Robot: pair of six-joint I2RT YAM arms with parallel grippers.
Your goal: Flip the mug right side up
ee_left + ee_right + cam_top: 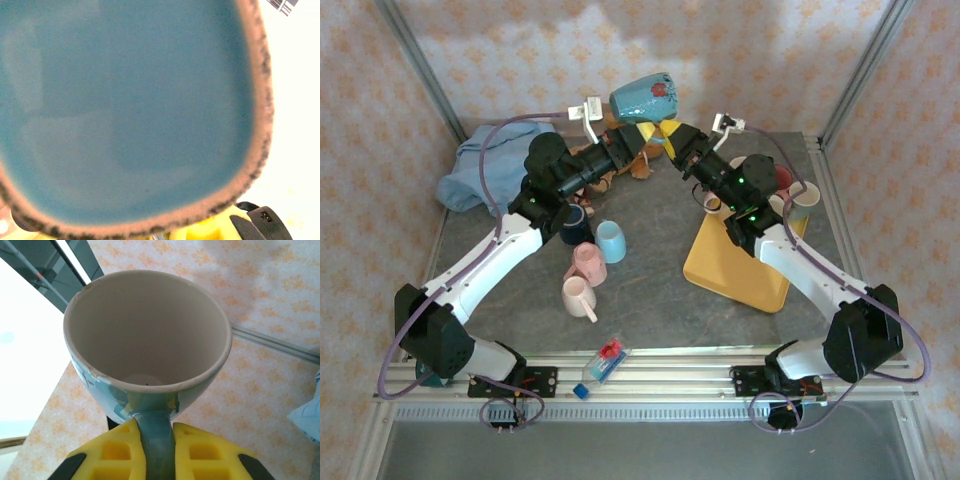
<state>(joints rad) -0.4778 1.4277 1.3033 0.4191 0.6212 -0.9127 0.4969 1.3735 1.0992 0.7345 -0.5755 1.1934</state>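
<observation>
1. The blue mug [645, 97] hangs tilted in the air above the far edge of the tabletop [660, 310], between the two arms and against the patterned wall.
2. The right fingers [200, 452] are closed on the mug's handle. In the right wrist view, yellow pads press it from both sides and the mug's white interior faces the camera.
3. The left fingers [638, 140] are drawn together just under the mug. They grip part of it.
4. In the left wrist view, a blue surface of the mug [125, 110] with a speckled brown edge sits very close to the lens.
5. On the tabletop below are two pink mugs [586, 263], a light blue cup [611, 241] and a dark mug [575, 226], standing close together.
6. A yellow tray [740, 270] lies to the right, a blue cloth [480, 172] is bunched at the far left, and a small bottle [603, 362] lies at the near edge.
</observation>
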